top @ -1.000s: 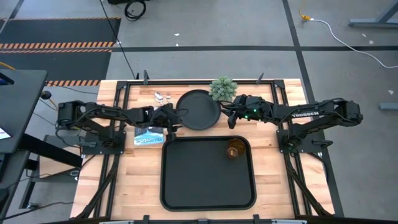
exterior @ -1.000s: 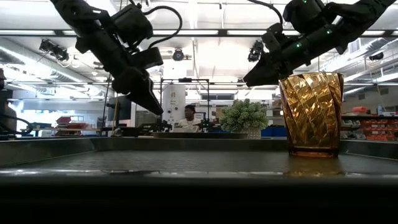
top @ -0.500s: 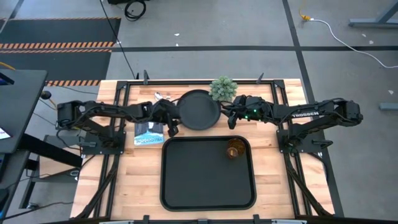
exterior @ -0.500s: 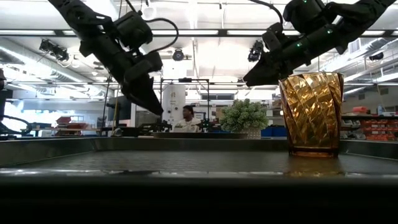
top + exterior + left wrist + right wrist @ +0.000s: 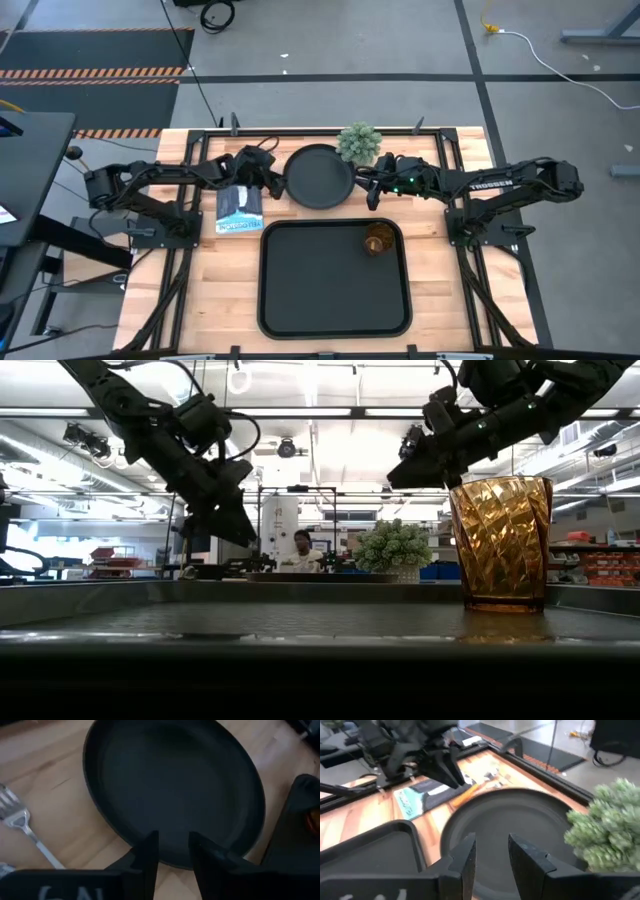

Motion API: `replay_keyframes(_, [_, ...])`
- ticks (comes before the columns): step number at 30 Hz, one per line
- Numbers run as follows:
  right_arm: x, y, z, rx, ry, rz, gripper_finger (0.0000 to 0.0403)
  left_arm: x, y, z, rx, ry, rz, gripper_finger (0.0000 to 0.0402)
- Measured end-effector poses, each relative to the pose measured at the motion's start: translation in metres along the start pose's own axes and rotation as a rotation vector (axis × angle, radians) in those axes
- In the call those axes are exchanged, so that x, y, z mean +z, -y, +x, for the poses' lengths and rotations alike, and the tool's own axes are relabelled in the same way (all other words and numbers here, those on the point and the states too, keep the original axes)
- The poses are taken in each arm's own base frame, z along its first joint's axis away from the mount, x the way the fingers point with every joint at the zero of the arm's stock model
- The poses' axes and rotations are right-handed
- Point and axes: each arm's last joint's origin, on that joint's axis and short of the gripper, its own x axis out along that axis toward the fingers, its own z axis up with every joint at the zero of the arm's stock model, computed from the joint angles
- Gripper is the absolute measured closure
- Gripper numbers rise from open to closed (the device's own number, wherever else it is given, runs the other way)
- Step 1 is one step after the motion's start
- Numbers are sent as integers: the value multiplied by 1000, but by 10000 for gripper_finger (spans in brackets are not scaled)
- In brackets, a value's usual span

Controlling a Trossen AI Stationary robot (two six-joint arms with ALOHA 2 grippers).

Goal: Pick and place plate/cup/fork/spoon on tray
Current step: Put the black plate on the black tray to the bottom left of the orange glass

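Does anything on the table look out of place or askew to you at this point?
Nothing looks spilled or damaged. The cup stands upright in the tray. The plate lies flat on the bare table beside the potted plant, with the left gripper and right gripper at its opposite edges, both open.

One camera looks straight down on the worktop [image 5: 200, 290], one sits level just outside the tray [image 5: 300, 622], and both wrist cameras closely face the plate [image 5: 175, 790].
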Motion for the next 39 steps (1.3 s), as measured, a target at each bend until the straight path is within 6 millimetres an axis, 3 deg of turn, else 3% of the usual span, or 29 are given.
replay_keyframes(4, [-1, -6, -1, 26, 3, -6, 282, 2, -8, 4, 36, -26, -135, 255])
replay_keyframes(6, [-2, -10, -2, 42, -1, 4, 282, 2, -10, 7, 41, -93, -122, 242])
replay_keyframes(15, [-4, -20, -4, 85, -10, 5, 282, 16, 33, 1, 36, -158, 398, 247])
replay_keyframes(24, [-3, -20, -4, 57, 7, 26, 282, 24, 53, 21, -5, -404, 718, 268])
replay_keyframes(31, [-4, -20, -4, 58, -2, 25, 282, 20, 69, 31, -81, -462, 953, 229])
replay_keyframes(35, [-4, -20, -4, 58, -3, 25, 282, 13, 70, 37, -55, -499, 1059, 197])
replay_keyframes(39, [-4, -20, -4, 58, -2, 25, 282, 5, 68, 47, -21, -539, 1153, 191])
